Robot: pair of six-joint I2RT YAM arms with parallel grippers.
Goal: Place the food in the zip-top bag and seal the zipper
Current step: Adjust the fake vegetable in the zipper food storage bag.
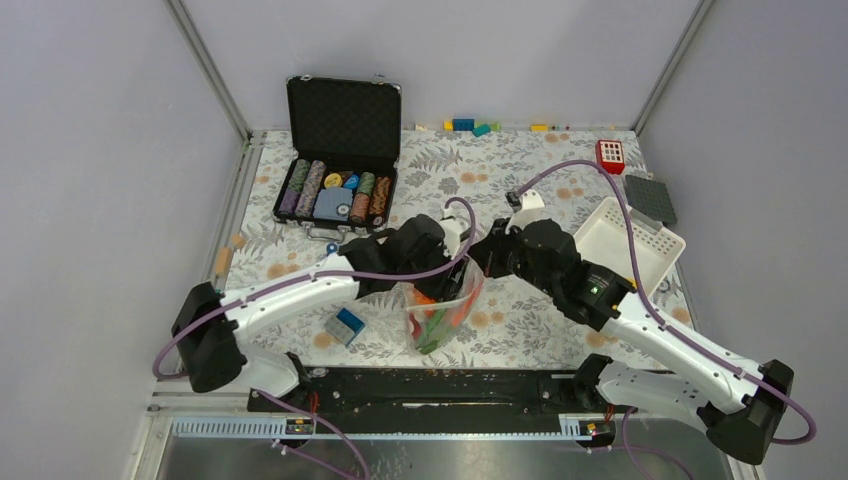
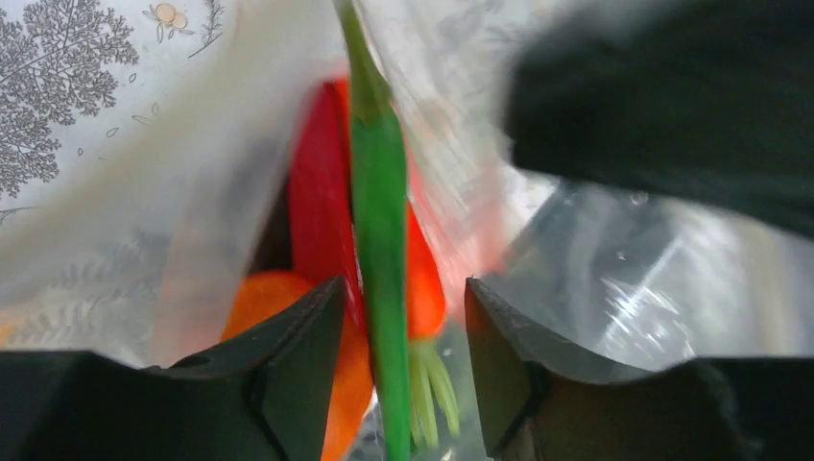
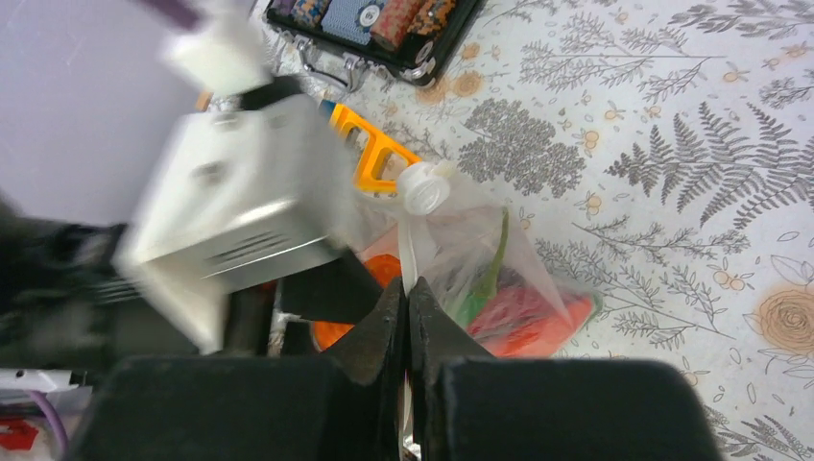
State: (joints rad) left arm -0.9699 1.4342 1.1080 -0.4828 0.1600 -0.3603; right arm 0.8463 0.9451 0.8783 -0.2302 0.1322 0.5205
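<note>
The bag (image 3: pixel 461 230) is clamped by the right claw (image 3: pixel 407 290), yet the green pod (image 2: pixel 377 192) may be snagged by the parted left claw (image 2: pixel 403 288).

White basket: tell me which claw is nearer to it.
Right. The right claw pinches the zip-top bag on the side facing the white basket; the left claw stands open at the bag's mouth, farther from it.

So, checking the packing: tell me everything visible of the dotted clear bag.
The clear dotted plastic bag stands crumpled and upright on the floral-print table. Red, orange and green plastic toy food shows through its thin film. The right tool is shut on its top edge; the left tool stands open close against it. Its top is not sealed.
</note>
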